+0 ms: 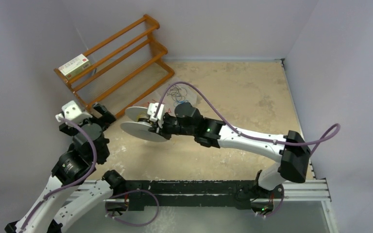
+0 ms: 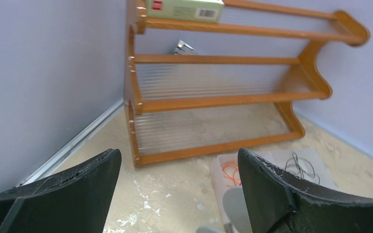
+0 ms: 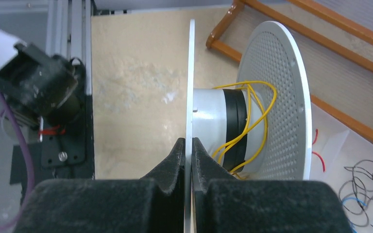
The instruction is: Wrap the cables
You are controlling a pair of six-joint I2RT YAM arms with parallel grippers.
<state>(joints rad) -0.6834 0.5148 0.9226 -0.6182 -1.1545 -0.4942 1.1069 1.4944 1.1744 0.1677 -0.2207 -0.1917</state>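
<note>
**Q:** State of each end effector?
**A:** Right end effector (image 3: 188, 145): pinching the thin flange of the spool (image 3: 277, 97), which is held above the worktop (image 1: 252, 92). Left end effector (image 2: 178, 154): spread, gripping nothing, facing the rack (image 2: 218, 101).
**Q:** Cable location?
**A:** The yellow wire (image 3: 265, 119) loops loosely round the spool hub. Black, blue and red cables (image 3: 366, 189) lie loose on a white sheet (image 3: 340, 141) beside the rack.

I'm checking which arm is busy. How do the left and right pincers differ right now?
The left pincer stands wide open; the right pincer is shut. The left pincer holds nothing, while the right pincer clamps the thin flange of the white spool. The left pincer points toward the wooden rack; the right pincer has the spool directly in front of it. Both are black.
</note>
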